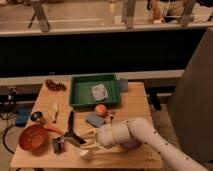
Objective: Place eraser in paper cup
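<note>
My gripper [88, 142] is at the end of the white arm that reaches in from the lower right, low over the front of the wooden table [140, 107]. Its two pale fingers [86, 134] are nearly closed. A small white paper cup [85, 153] sits just below and in front of the fingers, near the table's front edge. A small dark block [58, 145], which may be the eraser, lies left of the gripper beside the orange bowl [34, 138].
A green tray [79, 95] with a pale packet [100, 92] stands at the back. An orange fruit [101, 109] and a blue sponge [93, 120] lie near the gripper. A purple bowl [131, 145] is mostly hidden under the arm.
</note>
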Available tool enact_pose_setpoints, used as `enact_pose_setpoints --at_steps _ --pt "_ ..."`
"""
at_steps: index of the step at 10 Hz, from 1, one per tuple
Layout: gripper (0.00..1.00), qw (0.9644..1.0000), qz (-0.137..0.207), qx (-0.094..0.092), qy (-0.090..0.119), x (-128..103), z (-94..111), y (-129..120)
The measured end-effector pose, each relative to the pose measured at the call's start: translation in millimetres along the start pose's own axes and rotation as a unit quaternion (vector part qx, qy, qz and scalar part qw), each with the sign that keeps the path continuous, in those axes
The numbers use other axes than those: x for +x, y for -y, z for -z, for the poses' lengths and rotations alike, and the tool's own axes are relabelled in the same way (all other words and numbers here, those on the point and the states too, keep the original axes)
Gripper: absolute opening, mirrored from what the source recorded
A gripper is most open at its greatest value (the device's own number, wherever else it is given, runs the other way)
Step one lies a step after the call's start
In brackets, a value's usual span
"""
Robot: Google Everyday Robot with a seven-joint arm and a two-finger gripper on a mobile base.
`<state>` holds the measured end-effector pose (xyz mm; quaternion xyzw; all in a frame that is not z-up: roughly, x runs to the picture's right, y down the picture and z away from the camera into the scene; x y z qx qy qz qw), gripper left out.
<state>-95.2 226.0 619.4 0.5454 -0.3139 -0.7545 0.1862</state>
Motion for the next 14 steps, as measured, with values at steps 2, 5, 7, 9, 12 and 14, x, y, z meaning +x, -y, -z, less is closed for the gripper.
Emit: enact_pose_setpoints --at_steps 2,5,7,9,12,14 --pt "0.17 1.0 0.0 0.001 -0.006 -3 -2 1" --pt "0.48 1.0 0.0 -0.002 -0.007 -6 -1 0" --pt "0.68 1.0 -0.003 -0.002 -0.007 -9 0 -2" --pt "0.8 1.0 -0.005 -0.003 -0.007 -12 1 -4" --pt "0.8 0.9999 -0.007 -0.005 -0.01 -14 1 -7" --pt "0.8 0.9999 -0.007 -0.008 -0.013 -13 0 -10"
